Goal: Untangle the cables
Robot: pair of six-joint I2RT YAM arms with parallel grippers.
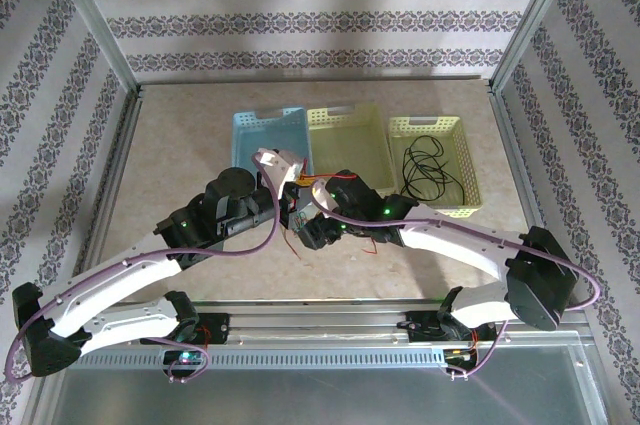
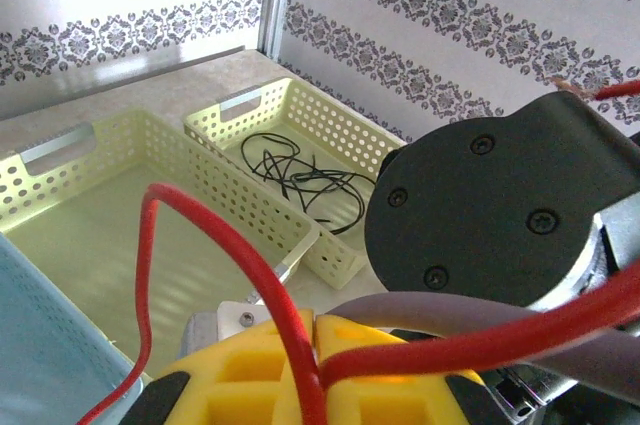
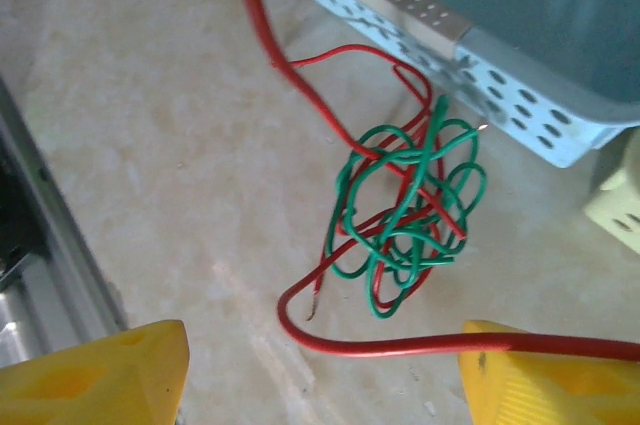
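From where I'm sitting I see pale wallpapered walls point(image 1: 300, 25) with stripy dark damask bands, bare aluminium posts point(image 1: 93, 17) at the corners, and a beige marbled tabletop point(image 1: 180, 145) under soft, even light.

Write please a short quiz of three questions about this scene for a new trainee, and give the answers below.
1. Which basket holds the black cable? A) the blue basket B) the middle basket C) the right yellow basket
2. True or false: the right gripper is open, and on the table before it the green cable is knotted with the red cable.
3. What does the left gripper clamp?
Key: 1 C; 2 true; 3 the red cable.
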